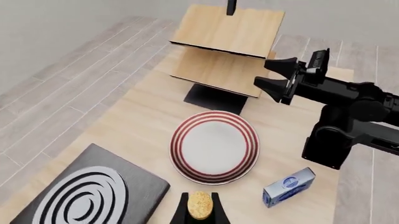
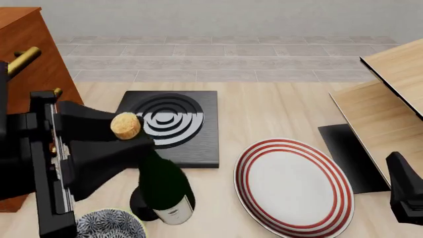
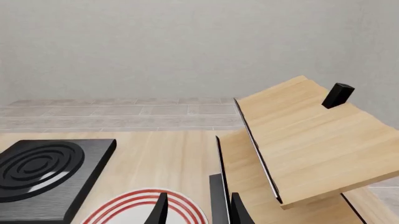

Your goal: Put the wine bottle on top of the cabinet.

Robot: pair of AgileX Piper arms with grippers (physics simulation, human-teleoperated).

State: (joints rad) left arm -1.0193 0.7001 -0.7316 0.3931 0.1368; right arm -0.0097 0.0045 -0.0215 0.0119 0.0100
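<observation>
the wine bottle (image 2: 163,186) stands near the table's (image 2: 278,109) near-left edge, its neck clamped between the black fingers of the left gripper (image 2: 132,140), just under the cork. right behind it lies the black hob plate (image 2: 173,126); the red-ringed plate (image 2: 294,184) sits to its right. the cabinet (image 2: 26,54) rises at far left. the right gripper (image 1: 272,77) hangs free with jaws parted, near the light wooden shelf boards (image 1: 227,51); a small blue box (image 1: 288,186) lies beside the plate.
</observation>
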